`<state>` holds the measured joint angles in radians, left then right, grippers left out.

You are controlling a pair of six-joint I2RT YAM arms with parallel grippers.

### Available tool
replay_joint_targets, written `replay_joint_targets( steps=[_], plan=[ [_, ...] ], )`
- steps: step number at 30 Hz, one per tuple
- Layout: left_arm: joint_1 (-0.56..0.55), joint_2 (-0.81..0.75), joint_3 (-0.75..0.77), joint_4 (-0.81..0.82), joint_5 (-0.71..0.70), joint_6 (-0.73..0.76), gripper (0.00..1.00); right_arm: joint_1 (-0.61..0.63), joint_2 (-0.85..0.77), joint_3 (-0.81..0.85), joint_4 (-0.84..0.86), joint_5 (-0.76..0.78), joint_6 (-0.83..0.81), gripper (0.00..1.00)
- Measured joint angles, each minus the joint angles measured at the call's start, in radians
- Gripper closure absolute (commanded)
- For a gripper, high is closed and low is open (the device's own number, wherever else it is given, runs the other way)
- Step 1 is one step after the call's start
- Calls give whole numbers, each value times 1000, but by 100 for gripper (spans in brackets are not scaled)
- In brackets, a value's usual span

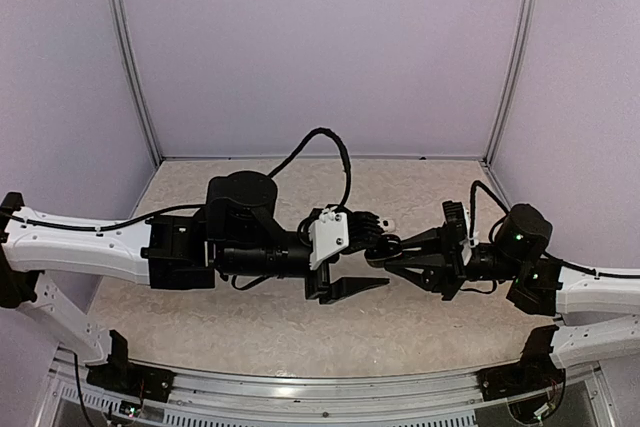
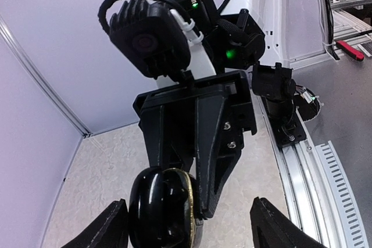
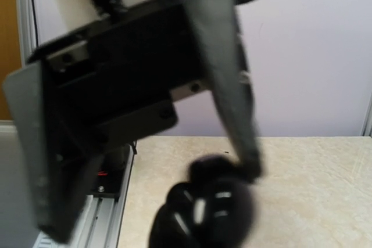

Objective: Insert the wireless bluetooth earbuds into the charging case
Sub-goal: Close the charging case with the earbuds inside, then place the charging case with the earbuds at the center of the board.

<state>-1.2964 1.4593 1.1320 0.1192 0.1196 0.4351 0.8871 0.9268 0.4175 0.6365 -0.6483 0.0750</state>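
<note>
Black charging case aloft over desk centre, clenched in right jaws; left jaws released, straddling it, one finger seemingly touching. Earbuds not discernible. Step: probably opening lid or seating bud. Next calls for fine alignment, right hold steady

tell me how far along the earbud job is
Done: the case is held in mid-air, clamped in the shut right pincer. In hand: the open left pincer straddles it. Left: seating the earbuds; none shows clearly, so how many are already in I can't tell.
</note>
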Motion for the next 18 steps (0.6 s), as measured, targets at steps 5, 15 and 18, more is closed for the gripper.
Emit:
replay_joint_targets(
  steps=[5,15,18],
  plan=[
    [-42,-18,-14,0,-14,53,30,1,2,0,-8,23,13,100],
    [-18,-87,-154,78,-86,3,11,-28,8,16,-59,141,95,100],
    [25,-123,-192,120,-138,-62,1,-78,23,40,-108,171,138,100]
  ],
)
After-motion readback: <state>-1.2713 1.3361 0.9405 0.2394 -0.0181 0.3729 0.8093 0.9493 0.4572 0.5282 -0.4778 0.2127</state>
